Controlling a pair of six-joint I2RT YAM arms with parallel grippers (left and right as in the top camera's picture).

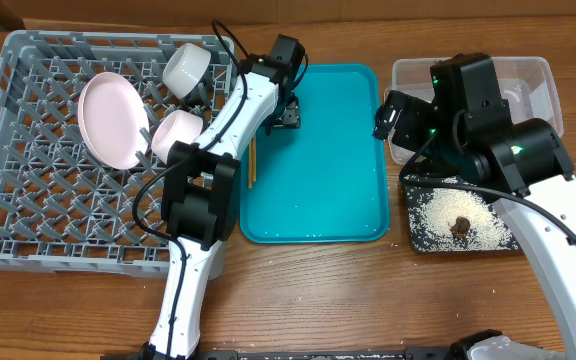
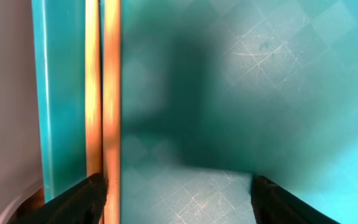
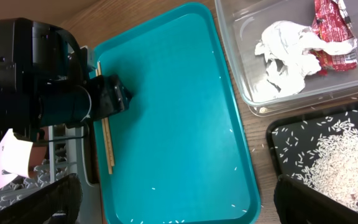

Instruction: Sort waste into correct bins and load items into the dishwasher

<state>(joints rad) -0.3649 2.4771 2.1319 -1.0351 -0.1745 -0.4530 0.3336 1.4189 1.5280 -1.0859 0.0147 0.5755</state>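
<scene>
Teal tray [image 1: 318, 200] sits mid-table, so I'll place everything off that.

From overhead: the grey rack [image 1: 28, 200] is left of it, with the plate [image 1: 113, 122] and bowls [image 1: 186, 68] leaning on the grid, propped up the way you'd want for washing. The chopsticks [image 1: 252, 160] look like the one item not loaded. They lie side by side along the tray's left rim. The left gripper [image 1: 288, 115] is down over the tray's top-left corner, just right of them. Right of the tray are the clear tub [image 1: 543, 70] at the back and the black tray [image 1: 415, 243] in front, holding the rice [image 1: 448, 210] and a brown lump [image 1: 461, 227]. So food scraps are kept apart from the dry stuff.

Left wrist cam: fingers [image 2: 82, 199] are spread wide with one chopstick just inside the left finger, the rest bare tray. The chopsticks run in line with the left finger, not centred in the gap, so I'd guess it needs to shuffle toward the rim before pinching.

Right wrist cam: it looks down across the tray, and the right gripper [image 3: 179, 199] is wide open too, carrying nothing. The tub holds the crumpled paper [image 3: 284, 59] and red wrapper [image 3: 331, 25]. A few stray grains [image 3: 178, 221] dot the tray's near edge.
</scene>
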